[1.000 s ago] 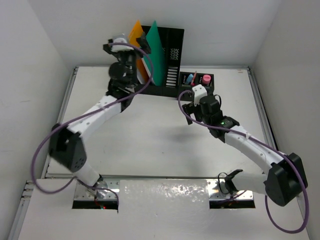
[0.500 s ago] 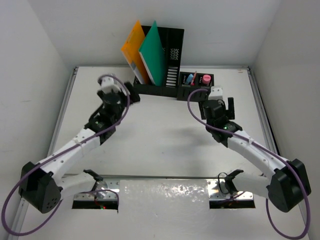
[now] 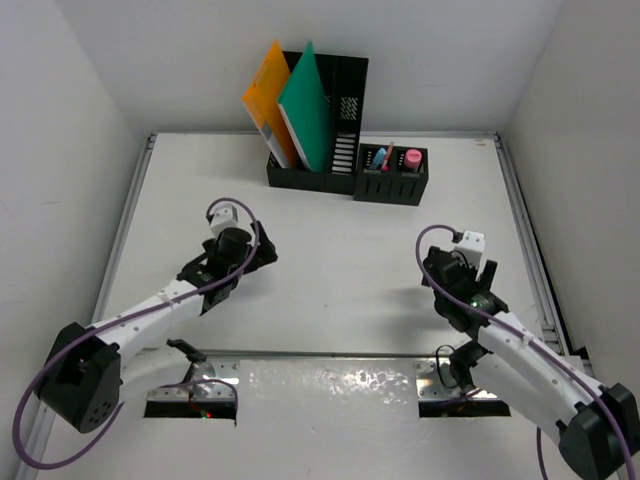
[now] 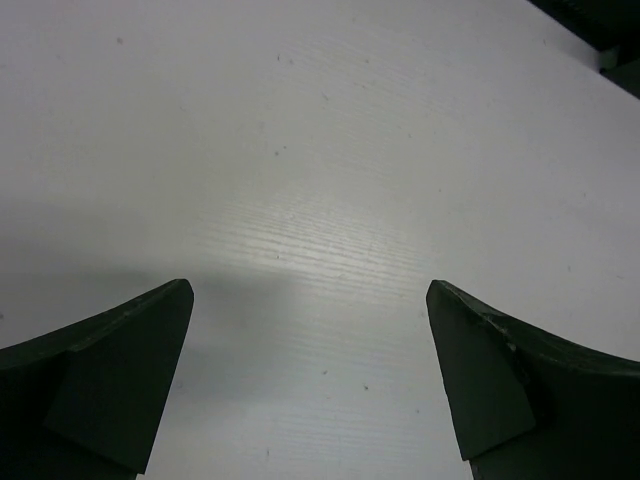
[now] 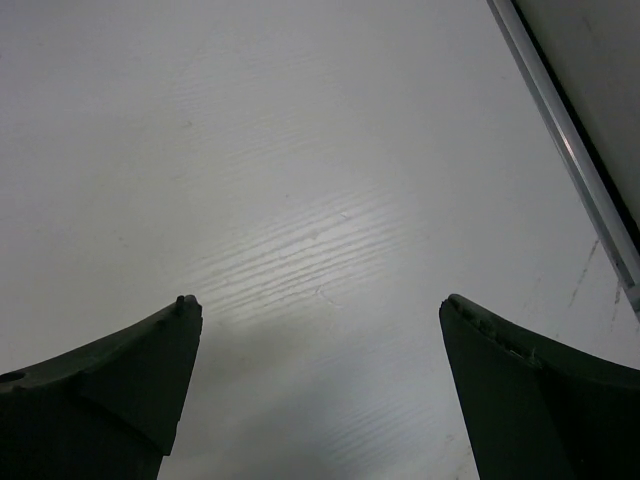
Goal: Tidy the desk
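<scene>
The desk (image 3: 340, 260) is a large white tabletop with thin metal rails. My left gripper (image 3: 263, 250) is open and empty, low over the left middle of the desk. The left wrist view shows bare white desk (image 4: 320, 150) between its spread fingers, around the gripper (image 4: 310, 290). My right gripper (image 3: 476, 268) is open and empty, low over the right side of the desk. The right wrist view shows only bare desk (image 5: 300, 150) between its spread fingers, around the gripper (image 5: 318, 300).
A black slotted file holder (image 3: 340, 150) at the back holds an orange folder (image 3: 263, 100) and a green folder (image 3: 308, 100). Beside it, a black pen holder (image 3: 392, 185) holds pens and a pink item. The right rail (image 5: 570, 150) runs near my right gripper.
Both arms have pulled back from the holders toward the near edge. The left gripper left the folders standing in the file holder. Both grippers are now low over bare desk.
</scene>
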Robot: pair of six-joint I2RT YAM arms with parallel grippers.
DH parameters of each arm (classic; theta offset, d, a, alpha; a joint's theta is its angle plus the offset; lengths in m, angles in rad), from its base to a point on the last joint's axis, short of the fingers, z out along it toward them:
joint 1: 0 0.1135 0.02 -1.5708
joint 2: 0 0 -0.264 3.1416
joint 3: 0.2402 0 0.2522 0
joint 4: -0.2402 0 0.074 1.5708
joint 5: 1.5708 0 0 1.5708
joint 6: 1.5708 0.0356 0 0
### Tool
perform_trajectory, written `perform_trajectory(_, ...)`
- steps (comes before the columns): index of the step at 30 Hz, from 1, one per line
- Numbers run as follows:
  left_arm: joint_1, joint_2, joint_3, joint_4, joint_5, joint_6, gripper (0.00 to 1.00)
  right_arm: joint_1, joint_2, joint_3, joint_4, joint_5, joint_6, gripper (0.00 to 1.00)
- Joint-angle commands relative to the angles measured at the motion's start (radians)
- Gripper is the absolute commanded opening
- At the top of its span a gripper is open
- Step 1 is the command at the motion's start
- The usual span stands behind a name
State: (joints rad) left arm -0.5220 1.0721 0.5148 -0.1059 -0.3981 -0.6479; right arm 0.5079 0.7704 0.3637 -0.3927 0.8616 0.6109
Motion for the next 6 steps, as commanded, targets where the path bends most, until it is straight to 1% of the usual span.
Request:
perform_trajectory(1,0.002,-0.020,-0.027,0.063,0.070,-0.018,1.00,0.000,-0.028,0.009,-0.041,0.014,0.110,0.99)
perform_trajectory(6,0.002,-0.049,-0.007,0.069,0.044,0.039,1.00,0.000,-0.042,0.026,-0.074,0.042,0.119,0.99)
